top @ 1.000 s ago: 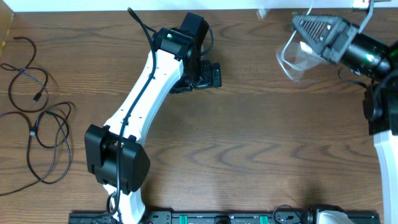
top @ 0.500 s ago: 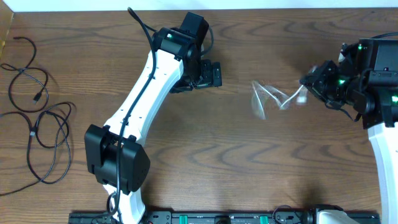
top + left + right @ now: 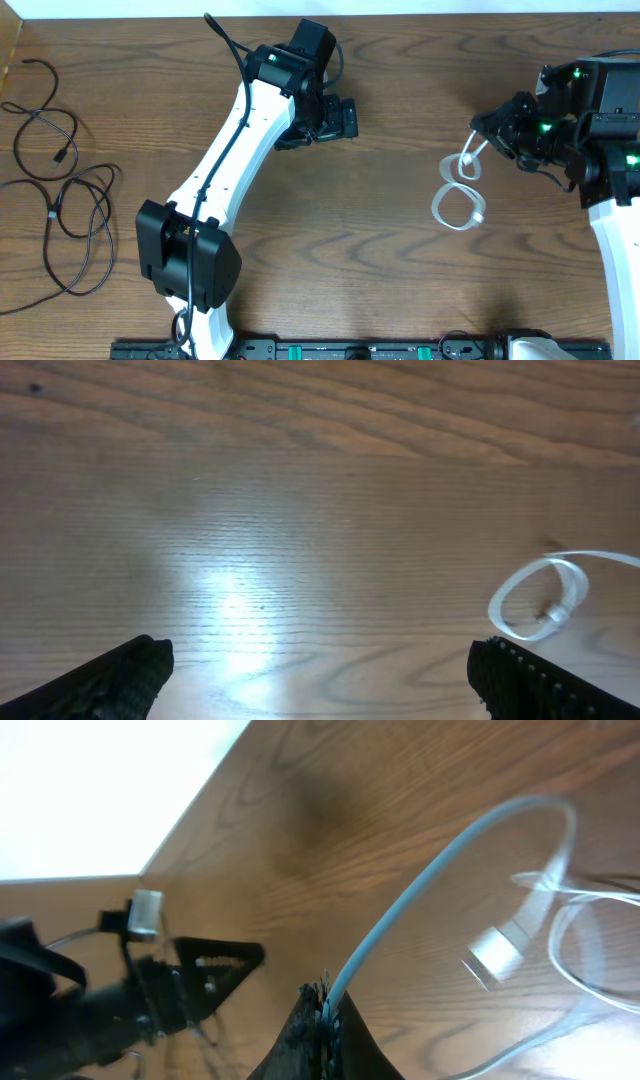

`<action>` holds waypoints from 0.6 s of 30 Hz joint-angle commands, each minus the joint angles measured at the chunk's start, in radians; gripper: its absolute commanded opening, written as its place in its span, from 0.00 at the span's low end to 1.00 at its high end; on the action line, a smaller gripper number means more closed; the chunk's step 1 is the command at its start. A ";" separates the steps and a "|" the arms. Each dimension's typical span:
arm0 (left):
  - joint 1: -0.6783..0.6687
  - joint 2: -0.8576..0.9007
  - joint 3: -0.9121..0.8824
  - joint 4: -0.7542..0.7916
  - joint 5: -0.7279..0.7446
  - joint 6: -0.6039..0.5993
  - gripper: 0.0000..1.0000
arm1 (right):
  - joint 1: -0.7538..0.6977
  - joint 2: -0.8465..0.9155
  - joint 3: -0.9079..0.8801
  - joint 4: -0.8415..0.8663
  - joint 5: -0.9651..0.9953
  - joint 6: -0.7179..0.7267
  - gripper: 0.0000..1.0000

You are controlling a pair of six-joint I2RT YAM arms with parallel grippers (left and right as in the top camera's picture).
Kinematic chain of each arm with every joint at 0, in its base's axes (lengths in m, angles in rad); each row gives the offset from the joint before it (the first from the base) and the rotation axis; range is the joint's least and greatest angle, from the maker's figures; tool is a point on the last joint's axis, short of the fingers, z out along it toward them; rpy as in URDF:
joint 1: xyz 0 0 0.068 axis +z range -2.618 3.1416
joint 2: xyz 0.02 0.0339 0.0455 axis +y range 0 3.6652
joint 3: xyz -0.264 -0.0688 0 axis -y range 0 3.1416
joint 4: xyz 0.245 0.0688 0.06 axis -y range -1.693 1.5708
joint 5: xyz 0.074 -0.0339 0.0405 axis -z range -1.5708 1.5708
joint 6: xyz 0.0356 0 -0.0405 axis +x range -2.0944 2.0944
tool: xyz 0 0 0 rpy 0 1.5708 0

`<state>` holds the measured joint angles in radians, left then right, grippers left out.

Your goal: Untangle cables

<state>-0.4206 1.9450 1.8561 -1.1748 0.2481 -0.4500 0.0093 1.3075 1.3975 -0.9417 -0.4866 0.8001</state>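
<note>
Two black cables lie at the table's left end, one thin and wavy [image 3: 45,125], one in overlapping loops [image 3: 70,220]. At the right, the white cable [image 3: 458,200] hangs in two loops above the wood. My right gripper [image 3: 482,135] is shut on its upper end. The right wrist view shows the white cable [image 3: 440,870] rising from the shut right gripper [image 3: 325,1010], its plug [image 3: 497,955] dangling. My left gripper [image 3: 347,120] hovers at the back centre, open and holding nothing. In the left wrist view the left gripper [image 3: 320,670] is wide apart, with the white cable [image 3: 535,600] ahead to the right.
My left arm [image 3: 235,150] stretches diagonally from the front edge to the back centre. A black rail [image 3: 350,351] runs along the front edge. The table's far edge [image 3: 400,14] meets a white surface.
My right gripper has swung from the back right down and toward the front with the white cable, whose loops now hang over the table. The left arm and black cables have not moved.
</note>
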 commanded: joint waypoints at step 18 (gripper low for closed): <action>-0.003 0.010 -0.005 0.018 0.130 -0.139 1.00 | 0.233 0.014 0.006 0.272 -0.069 0.105 0.01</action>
<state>-0.4210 1.9450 1.8561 -1.1606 0.3668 -0.4919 0.1978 1.3121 1.3975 -0.6968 -0.4679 0.9760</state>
